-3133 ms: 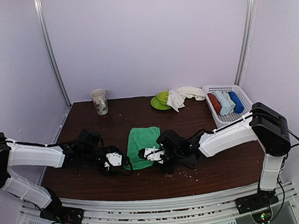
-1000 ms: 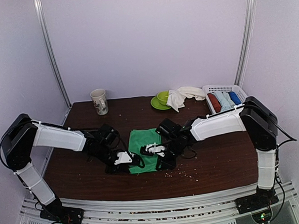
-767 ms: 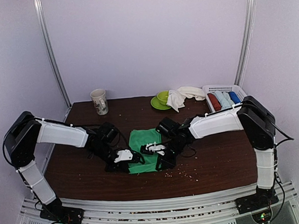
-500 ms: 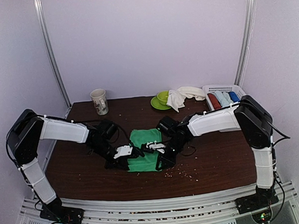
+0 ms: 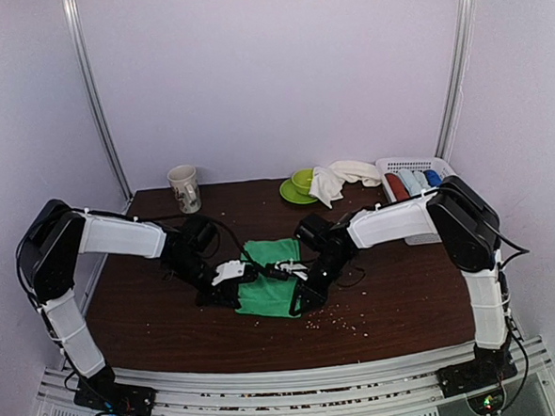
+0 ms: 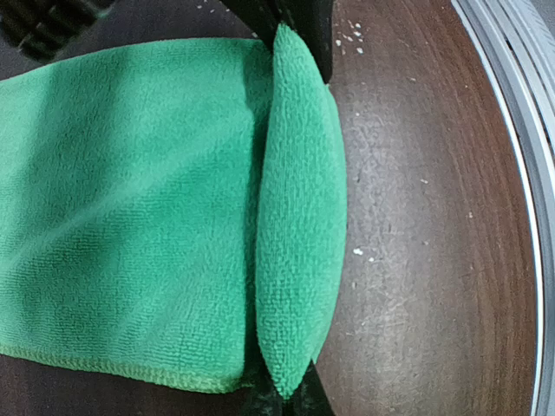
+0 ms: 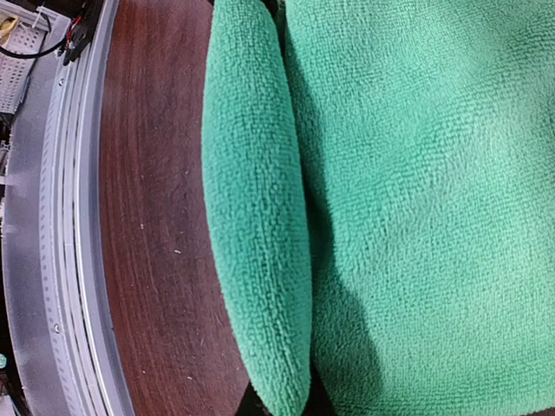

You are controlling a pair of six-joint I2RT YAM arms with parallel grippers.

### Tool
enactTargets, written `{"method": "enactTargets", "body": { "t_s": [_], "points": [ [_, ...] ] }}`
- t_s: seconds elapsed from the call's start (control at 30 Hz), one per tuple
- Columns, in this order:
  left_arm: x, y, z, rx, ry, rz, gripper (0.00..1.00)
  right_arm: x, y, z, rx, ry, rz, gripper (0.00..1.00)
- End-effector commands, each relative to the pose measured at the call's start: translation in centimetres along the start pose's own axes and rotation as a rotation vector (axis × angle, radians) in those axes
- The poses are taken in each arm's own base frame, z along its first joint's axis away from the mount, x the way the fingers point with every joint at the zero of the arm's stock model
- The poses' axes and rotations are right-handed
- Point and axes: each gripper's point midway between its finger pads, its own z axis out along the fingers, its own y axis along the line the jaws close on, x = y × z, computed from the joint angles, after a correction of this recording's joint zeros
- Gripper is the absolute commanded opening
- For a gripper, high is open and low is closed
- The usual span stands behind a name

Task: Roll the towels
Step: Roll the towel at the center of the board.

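At tabletop centre: the green towel (image 5: 268, 284) lay on the tabletop (image 5: 405, 294) between the two arms, its near edge gathered into a plump fold (image 6: 299, 225).
Left gripper (image 5: 236, 270): pressed together, pinching the fold's left end.
Right gripper (image 5: 286, 273): pressed together, pinching the fold's right end.
Fold axis: it ran left to right, from one gripper to the other, across the towel's length.
Unrolled cloth: it stretched from the fold away from the arm bases, toward the back wall; that looked the way to roll.
Nearer arm: neither, as each held its own end.
Cream-white towel (image 5: 337, 178): it lay heaped at the back beside a green bowl (image 5: 302, 180), well apart from both grippers and not yet rolled.
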Motion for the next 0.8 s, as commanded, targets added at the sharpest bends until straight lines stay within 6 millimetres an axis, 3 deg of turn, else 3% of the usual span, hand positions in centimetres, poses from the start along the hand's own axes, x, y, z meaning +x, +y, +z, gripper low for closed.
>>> {"method": "enactTargets", "body": {
  "t_s": [0.0,0.2,0.33,0.4,0.57,0.77],
  "points": [
    [0.7,1.8,-0.2,-0.043,0.022,-0.056,0.03,7.0,-3.2,2.3,0.036,0.210,0.175,0.00],
    [1.4,2.2,0.2,-0.053,0.050,-0.077,0.11,7.8,-4.1,2.7,0.007,0.225,0.230,0.00],
    [1.4,3.2,-0.5,-0.114,0.057,-0.081,0.28,8.4,-4.4,2.9,-0.011,0.235,0.256,0.00],
    [1.2,3.9,-1.3,-0.161,0.050,-0.081,0.38,8.4,-4.4,2.9,-0.016,0.236,0.263,0.00],
    [-0.2,5.2,-4.3,-0.318,0.003,-0.024,0.45,8.4,-4.6,3.1,-0.024,0.238,0.276,0.00],
    [-2.5,4.2,-7.8,-0.508,-0.098,0.165,0.54,8.5,-4.9,3.2,-0.033,0.238,0.294,0.00]
  ]
}}
